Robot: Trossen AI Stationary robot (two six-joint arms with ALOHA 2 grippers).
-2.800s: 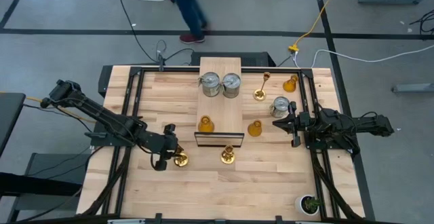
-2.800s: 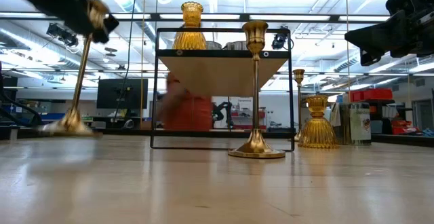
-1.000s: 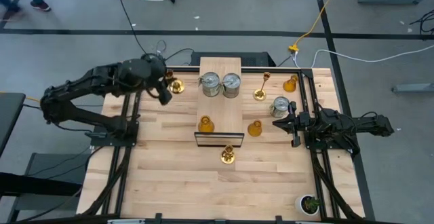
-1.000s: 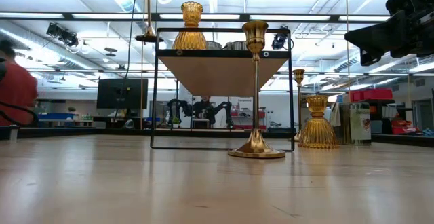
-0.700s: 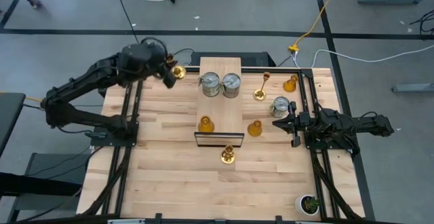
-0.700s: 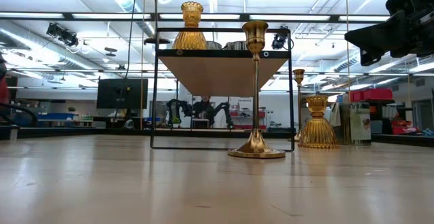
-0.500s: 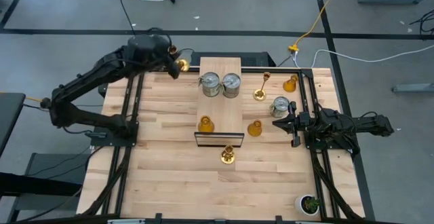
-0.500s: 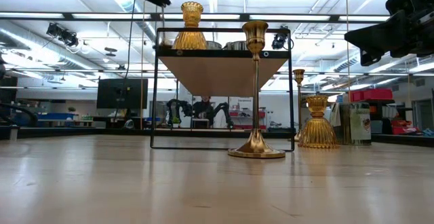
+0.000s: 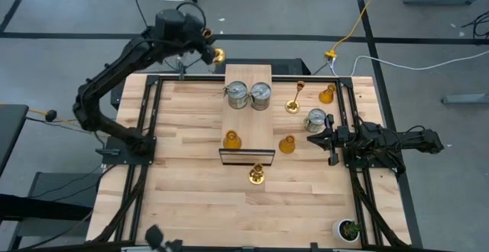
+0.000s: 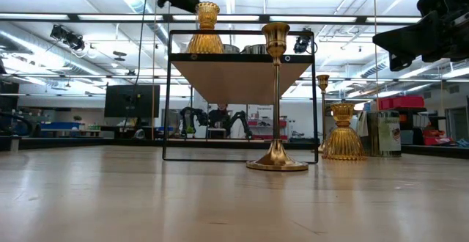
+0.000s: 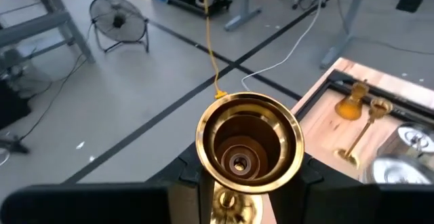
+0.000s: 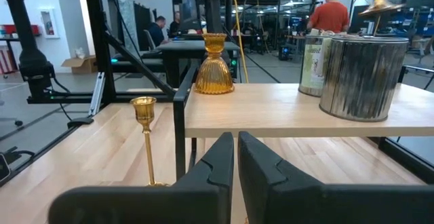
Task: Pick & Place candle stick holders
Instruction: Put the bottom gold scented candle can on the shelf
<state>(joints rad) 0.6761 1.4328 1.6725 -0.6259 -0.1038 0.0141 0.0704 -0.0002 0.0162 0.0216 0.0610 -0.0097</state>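
Note:
My left gripper (image 9: 208, 51) is high up, just past the table's far edge and left of the raised wooden shelf (image 9: 248, 76). It is shut on a gold candlestick (image 11: 249, 146), whose cup opening faces the wrist camera. Two silver cans (image 9: 237, 95) (image 9: 260, 94) and an amber holder (image 9: 231, 140) stand on the shelf. A second gold candlestick (image 9: 256, 174) stands on its round base by the shelf's near end, and a third (image 9: 294, 99) to its right. My right gripper (image 9: 311, 139) waits shut at the table's right side. My left gripper has the gold candlestick between its two fingers (image 11: 308, 176), one on each side of the stem (image 11: 234, 207) just under the cup. The cup hides the place of contact. The candlestick is lifted clear of the table, cup end up.
On the table right of the shelf are a silver can (image 9: 315, 119) and two amber holders (image 9: 287, 144) (image 9: 327, 94). A small potted plant (image 9: 349, 229) stands at the near right corner. Black frame rails run along the table's sides.
My left gripper has carried the gold candlestick from above the table's near left part almost straight toward the far edge, rising a lot. It is now past the far edge, near the shelf's far end. The hold is unchanged.

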